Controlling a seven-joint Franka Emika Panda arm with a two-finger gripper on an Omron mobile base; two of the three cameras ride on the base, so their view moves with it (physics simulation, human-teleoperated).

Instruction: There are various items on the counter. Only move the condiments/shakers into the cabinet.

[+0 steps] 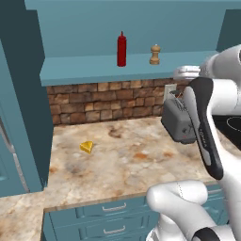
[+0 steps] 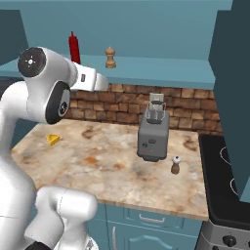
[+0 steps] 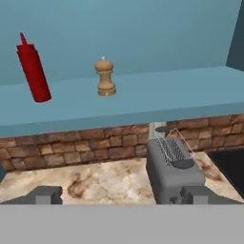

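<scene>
The slim red squeeze bottle (image 1: 121, 49) (image 3: 32, 69) stands upright on the open shelf of the teal cabinet (image 1: 84, 69) (image 3: 181, 93). The tan knobbed shaker (image 1: 155, 55) (image 2: 110, 58) (image 3: 105, 77) stands a little to its right on the same shelf. The dark-brown white-topped shaker (image 2: 176, 165) stands on the mottled counter (image 1: 117, 162) (image 2: 97, 168), just right of the grey toaster (image 2: 153, 132) (image 3: 174, 171). My gripper (image 3: 123, 195) is open with nothing between its fingers. It hangs in front of the shelf, above the counter and facing the wall.
A yellow cheese wedge (image 1: 86, 147) (image 2: 53, 140) lies on the counter's left part. A black stovetop (image 2: 225, 168) adjoins the counter on the right. A tall teal panel (image 1: 21, 103) closes the left side. Teal drawers (image 1: 113, 207) run below the front edge.
</scene>
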